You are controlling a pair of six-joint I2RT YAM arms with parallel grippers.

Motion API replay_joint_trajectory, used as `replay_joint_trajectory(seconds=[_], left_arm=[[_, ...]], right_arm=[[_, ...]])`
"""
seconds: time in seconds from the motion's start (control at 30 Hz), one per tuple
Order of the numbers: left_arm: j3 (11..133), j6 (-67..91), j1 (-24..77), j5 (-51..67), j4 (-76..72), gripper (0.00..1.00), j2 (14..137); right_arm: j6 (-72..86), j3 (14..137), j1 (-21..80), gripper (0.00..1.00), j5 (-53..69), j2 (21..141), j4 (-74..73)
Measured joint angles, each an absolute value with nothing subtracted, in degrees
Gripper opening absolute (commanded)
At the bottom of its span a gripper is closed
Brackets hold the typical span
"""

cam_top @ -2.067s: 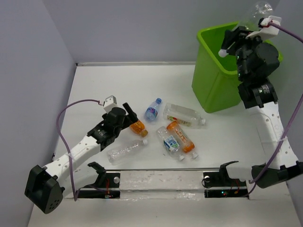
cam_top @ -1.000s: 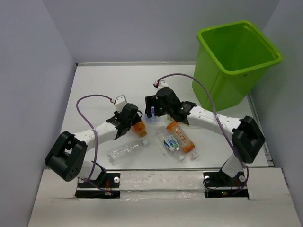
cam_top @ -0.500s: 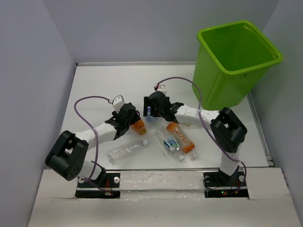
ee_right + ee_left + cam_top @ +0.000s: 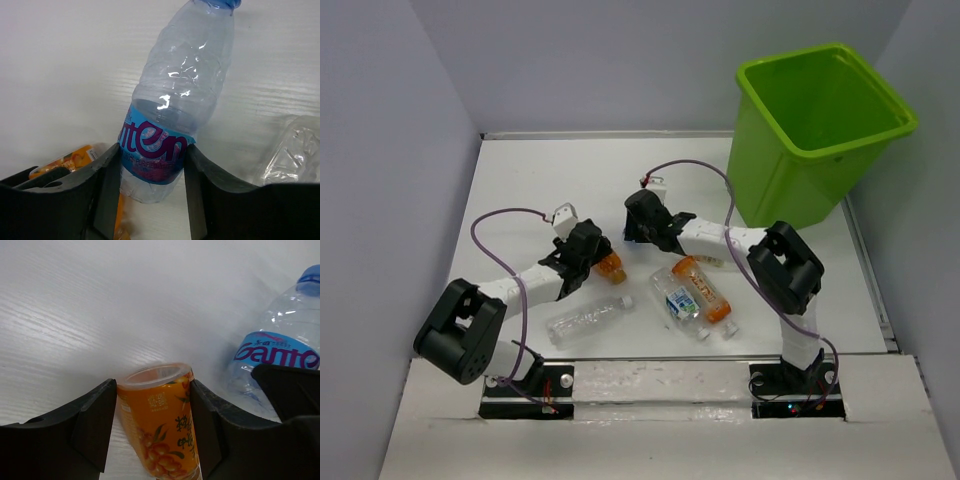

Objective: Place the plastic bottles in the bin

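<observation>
- White table (image 4: pixel 540 180), top view: bin (image 4: pixel 790 180) stands far right, close beside the nearest loose bottle (image 4: pixel 585 320).
- Left wrist: left claw (image 4: pixel 152 390) closed on orange bottle (image 4: pixel 162 425) near its end; it could pivot out.
- Right wrist: right claw (image 4: pixel 152 150) pinches blue-labelled bottle (image 4: pixel 175 115); thin wall could buckle and slip.

Bright diffuse light, soft shadows on white worktop (image 4: pixel 540 180); glare spots on clear bottle (image 4: pixel 185 65); wrist views slightly blurred close-up.
</observation>
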State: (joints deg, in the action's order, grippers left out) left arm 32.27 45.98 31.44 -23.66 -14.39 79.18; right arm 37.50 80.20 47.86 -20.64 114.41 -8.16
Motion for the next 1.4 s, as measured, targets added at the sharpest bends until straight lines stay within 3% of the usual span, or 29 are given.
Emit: replay_joint_trajectory(seconds=[0.23,0.5,0.6,0.7,0.77,0.8,0.9,1.07,1.23,1.4], left_arm=[[30.81,45.89,31.00,-24.34,-13.78,0.36,77.10],[29.45,45.30,31.00,-24.56,-9.80,0.34,71.50],[29.45,45.01,31.00,-24.56,-8.71,0.34,67.13],[29.67,44.62,30.98,-24.18,-7.11,0.34,61.63],[29.69,44.29,31.00,-23.22,-5.74,0.34,56.71],[29.69,44.38,31.00,-22.83,-5.52,0.34,54.33],[29.69,43.24,31.00,-21.61,-4.73,0.34,45.74],[29.69,41.34,31.00,-19.70,-3.53,0.34,36.60],[29.69,40.29,31.00,-18.41,-2.28,0.33,35.11],[29.69,40.51,31.00,-17.69,-0.45,0.34,38.87]], right_arm=[[32.56,77.80,47.81,0.33,-21.32,103.63,-7.46],[14.98,82.21,46.28,0.33,-26.11,79.99,-5.21],[9.85,87.46,38.57,0.33,-26.74,74.96,-5.43],[7.66,92.62,24.12,0.35,-26.76,73.43,-6.68],[7.27,94.65,17.50,0.42,-26.35,73.67,-8.21],[7.09,95.48,14.04,0.61,-25.47,74.28,-9.10],[7.68,97.36,7.92,0.99,-22.46,77.87,-12.03],[8.64,97.65,4.64,0.99,-16.38,82.81,-19.81],[10.74,97.65,5.50,0.95,-8.14,80.03,-23.33],[10.98,95.39,16.36,0.86,-2.17,72.12,-23.00]])
